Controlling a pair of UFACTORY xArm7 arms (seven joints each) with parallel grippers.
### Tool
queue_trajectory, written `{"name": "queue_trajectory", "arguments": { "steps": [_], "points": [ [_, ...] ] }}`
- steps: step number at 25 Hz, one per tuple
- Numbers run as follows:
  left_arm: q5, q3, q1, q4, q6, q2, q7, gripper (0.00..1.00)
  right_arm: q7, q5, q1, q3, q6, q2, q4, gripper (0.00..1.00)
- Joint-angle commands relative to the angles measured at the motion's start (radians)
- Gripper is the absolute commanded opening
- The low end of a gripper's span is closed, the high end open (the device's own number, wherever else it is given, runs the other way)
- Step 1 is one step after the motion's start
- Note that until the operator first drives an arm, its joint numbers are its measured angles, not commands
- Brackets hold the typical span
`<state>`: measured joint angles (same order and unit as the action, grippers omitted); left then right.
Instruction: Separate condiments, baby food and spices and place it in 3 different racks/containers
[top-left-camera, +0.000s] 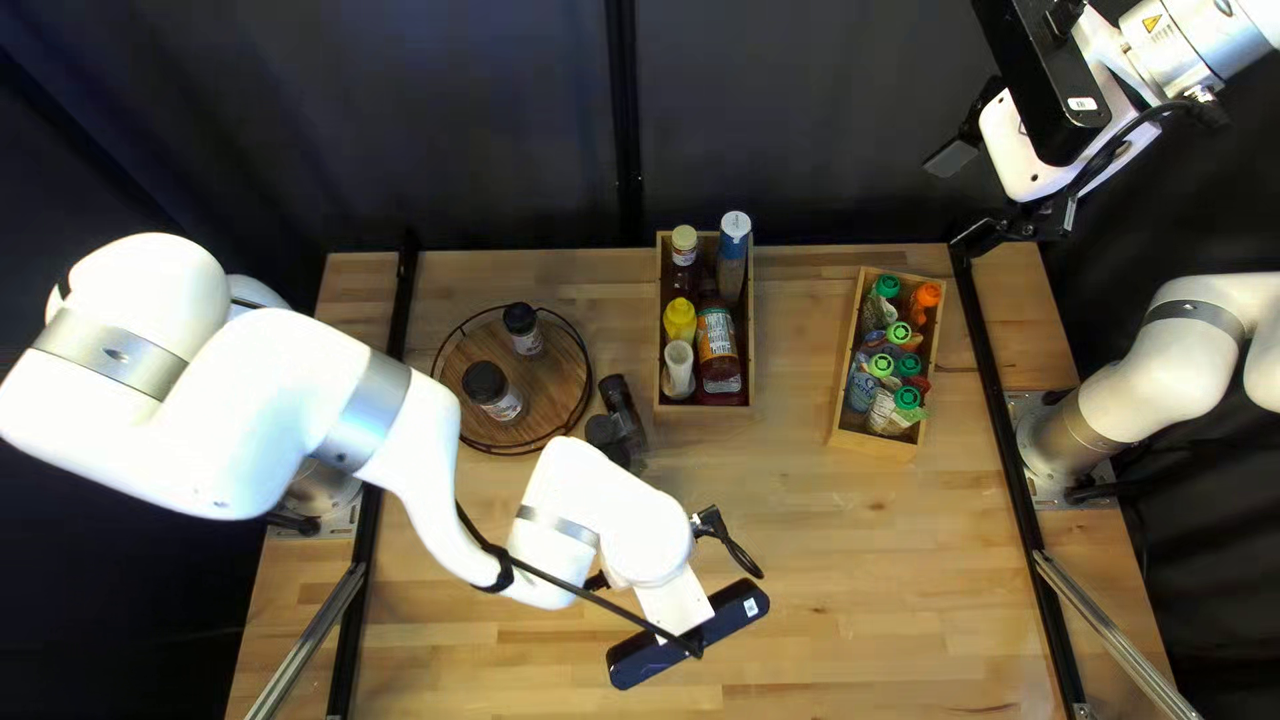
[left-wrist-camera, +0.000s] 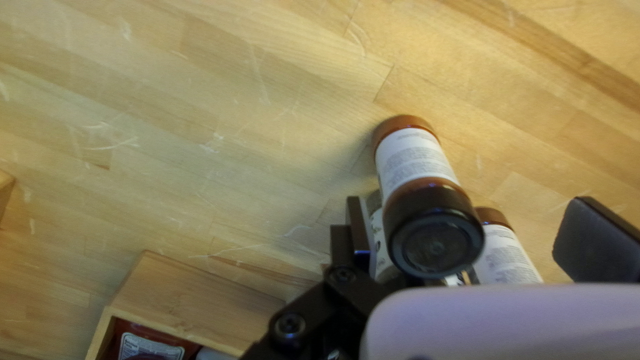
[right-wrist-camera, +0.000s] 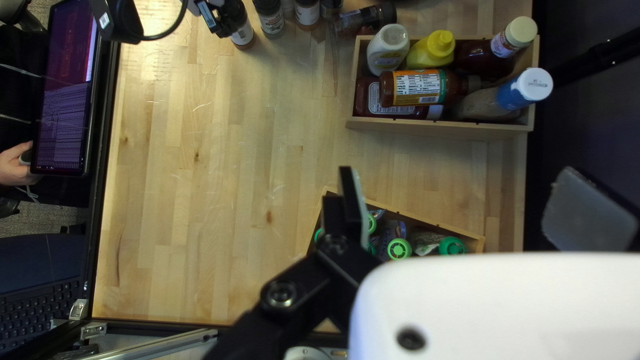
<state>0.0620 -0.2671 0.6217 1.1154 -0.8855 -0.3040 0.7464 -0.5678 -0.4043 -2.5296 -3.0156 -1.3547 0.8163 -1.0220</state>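
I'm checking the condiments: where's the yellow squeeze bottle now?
In the top left view, the yellow squeeze bottle is at the left of the central wooden box, between the white squeeze bottle and the cream-capped bottle.

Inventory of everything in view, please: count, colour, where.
table: one, pale wood, under everything
tray: one, round, brown wood, black wire rim, beside left arm
jars on tray: two, black lids
loose jars: at least four, dark lids, beside tray; some hidden
condiment box: one, pale wood, centre of far edge
bottles: six, yellow, white, brown, red, blue-labelled, in condiment box
second box: one, pale wood, right of condiment box
pouches: at least six, green caps, one orange, in second box
curtain: dark, behind table
screen: one, purplish, off table
person's hand: one, beside screen
left gripper: one, black, open, at loose jars
right gripper: one, black, open, above far right corner
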Motion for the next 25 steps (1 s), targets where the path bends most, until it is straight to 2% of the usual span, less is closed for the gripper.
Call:
{"name": "queue_trajectory", "arguments": {
  "steps": [1,8,18,20,25],
  "points": [
    [0.009,-0.006,-0.005,-0.001,-0.002,-0.010,0.004,0.00,0.000,0.000,0.000,0.000,0.000,0.000,0.000,1.00],
    [0.022,-0.011,-0.004,0.000,-0.030,0.000,0.008,0.00,0.000,0.000,0.000,0.000,0.000,0.000,0.000,1.00],
    [-0.035,0.034,0.028,0.237,-0.305,0.010,0.020,0.00,0.000,0.000,0.000,0.000,0.000,0.000,0.000,1.00],
    [-0.034,0.031,0.029,0.251,-0.344,0.036,0.012,0.00,0.000,0.000,0.000,0.000,0.000,0.000,0.000,1.00],
    [0.027,0.012,0.035,0.218,-0.444,0.196,-0.094,0.00,0.000,0.000,0.000,0.000,0.000,0.000,0.000,1.00]
  ]
}}
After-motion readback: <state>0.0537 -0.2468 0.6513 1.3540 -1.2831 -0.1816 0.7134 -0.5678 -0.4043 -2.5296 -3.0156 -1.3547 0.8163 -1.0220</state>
